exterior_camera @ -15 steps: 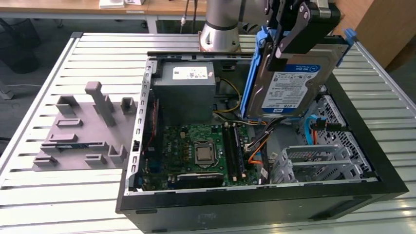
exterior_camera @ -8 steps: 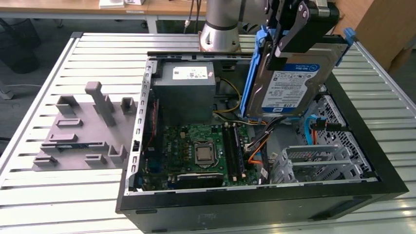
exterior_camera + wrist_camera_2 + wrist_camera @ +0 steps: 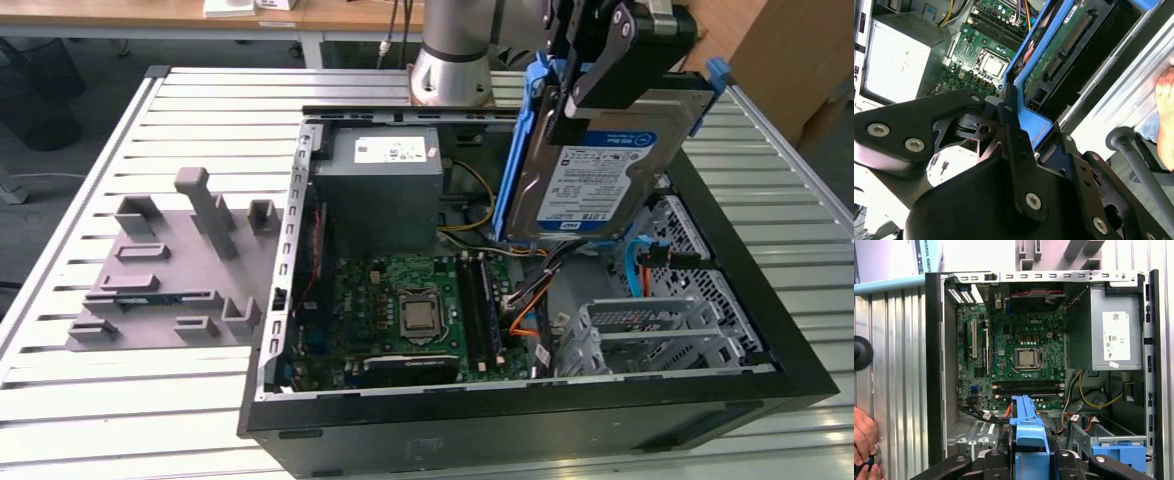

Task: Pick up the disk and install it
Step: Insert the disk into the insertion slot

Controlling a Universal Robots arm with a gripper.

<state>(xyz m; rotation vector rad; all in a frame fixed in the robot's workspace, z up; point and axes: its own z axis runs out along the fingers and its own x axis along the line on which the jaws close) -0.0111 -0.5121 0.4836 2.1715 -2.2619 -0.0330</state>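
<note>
Your flat silver-grey disk (image 3: 627,125) wears blue plastic rails (image 3: 506,200) and a blue-and-white label (image 3: 594,190); at its eight o'clock, a green circuit board (image 3: 387,290).

The open computer case (image 3: 534,425) on the slatted table (image 3: 120,400) is seen from obliquely above, at moderate distance, in the exterior view. In the first wrist view it is looked into squarely from overhead; in the second wrist view, slantwise and close (past the gripper (image 3: 1013,117) clamped on the disk (image 3: 1056,52)). The motherboard (image 3: 400,295) (image 3: 1024,340) (image 3: 981,47) and power supply (image 3: 380,185) (image 3: 1114,335) (image 3: 899,60) are shared by all three.
</note>
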